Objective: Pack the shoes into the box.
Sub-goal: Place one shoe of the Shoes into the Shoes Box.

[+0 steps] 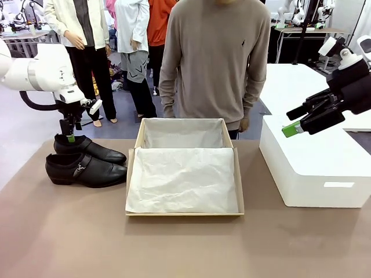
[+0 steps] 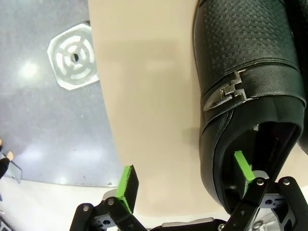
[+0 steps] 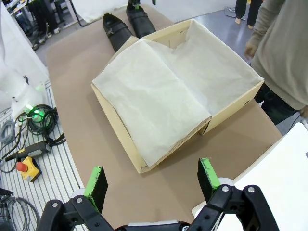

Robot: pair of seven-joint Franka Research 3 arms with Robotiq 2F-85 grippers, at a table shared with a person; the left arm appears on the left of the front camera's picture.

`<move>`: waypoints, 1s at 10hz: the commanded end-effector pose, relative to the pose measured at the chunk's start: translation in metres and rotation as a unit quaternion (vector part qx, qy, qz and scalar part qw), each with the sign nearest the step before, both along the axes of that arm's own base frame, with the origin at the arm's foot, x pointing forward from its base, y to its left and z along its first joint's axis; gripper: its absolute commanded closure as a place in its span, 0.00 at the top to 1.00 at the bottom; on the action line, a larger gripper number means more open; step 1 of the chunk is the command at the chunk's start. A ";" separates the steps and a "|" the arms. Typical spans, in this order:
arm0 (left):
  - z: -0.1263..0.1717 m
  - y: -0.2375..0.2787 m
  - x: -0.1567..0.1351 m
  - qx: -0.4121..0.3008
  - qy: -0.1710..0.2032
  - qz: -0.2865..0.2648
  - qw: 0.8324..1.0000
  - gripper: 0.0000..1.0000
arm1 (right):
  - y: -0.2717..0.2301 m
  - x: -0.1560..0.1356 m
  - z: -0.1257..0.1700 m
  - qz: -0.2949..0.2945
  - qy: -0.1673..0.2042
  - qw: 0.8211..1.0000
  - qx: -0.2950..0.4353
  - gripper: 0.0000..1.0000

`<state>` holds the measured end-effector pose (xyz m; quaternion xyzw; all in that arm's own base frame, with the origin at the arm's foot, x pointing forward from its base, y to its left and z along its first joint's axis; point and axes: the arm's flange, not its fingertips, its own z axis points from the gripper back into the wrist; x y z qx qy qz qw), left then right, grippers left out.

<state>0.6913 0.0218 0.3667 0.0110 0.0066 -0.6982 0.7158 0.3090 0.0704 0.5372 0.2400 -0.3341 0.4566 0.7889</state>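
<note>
- The left gripper [image 1: 71,135] is down at the heel end of the far shoe [image 1: 93,149], at the left of the table. Its jaws are spread wide and grip nothing.
- In the left wrist view, the left gripper [image 2: 185,180] straddles the shoe's side wall. One green pad [image 2: 243,168] is inside the shoe's opening and the other [image 2: 127,187] is outside, over the bare tabletop.
- That shoe [image 2: 245,57] is glossy black leather with a side strap and a small metal buckle [image 2: 231,91].
- The near shoe [image 1: 84,169] lies just beside the far one, toes pointing right toward the box. Both shoes [image 3: 122,24] are on the table, outside the box.
- The tan cardboard shoebox [image 1: 239,185] sits open in the middle of the table, just right of the shoes.
- Crinkled white tissue paper [image 1: 182,179] lines its deeper far half and covers its near half. There is nothing on the paper.
- The right gripper [image 1: 295,127] hangs in the air above a white plastic box [image 1: 307,168] at the right of the table. It is well apart from the shoes.
- In the right wrist view, the right gripper [image 3: 152,180] is open wide and empty, looking down at the shoebox [image 3: 118,130].
- A person [image 1: 214,58] in a beige sweater stands at the far edge behind the shoebox, arms down.
</note>
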 end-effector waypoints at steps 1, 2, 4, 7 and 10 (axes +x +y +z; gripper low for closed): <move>-0.001 0.004 0.007 -0.001 0.015 -0.016 1.000 1.00 | 0.000 0.004 0.000 0.013 -0.008 1.000 0.011 1.00; -0.004 0.003 0.007 -0.001 0.026 -0.017 1.000 1.00 | 0.000 0.004 0.000 0.013 -0.008 1.000 0.011 1.00; -0.008 0.003 0.007 0.001 0.037 -0.017 0.999 1.00 | 0.000 0.004 0.000 0.013 -0.008 1.000 0.011 1.00; -0.011 0.001 0.007 0.000 0.045 -0.018 0.999 1.00 | 0.000 0.004 0.000 0.013 -0.008 1.000 0.011 1.00; -0.014 -0.001 0.008 -0.005 0.054 -0.025 0.998 0.71 | 0.000 0.004 0.000 0.013 -0.008 1.000 0.011 1.00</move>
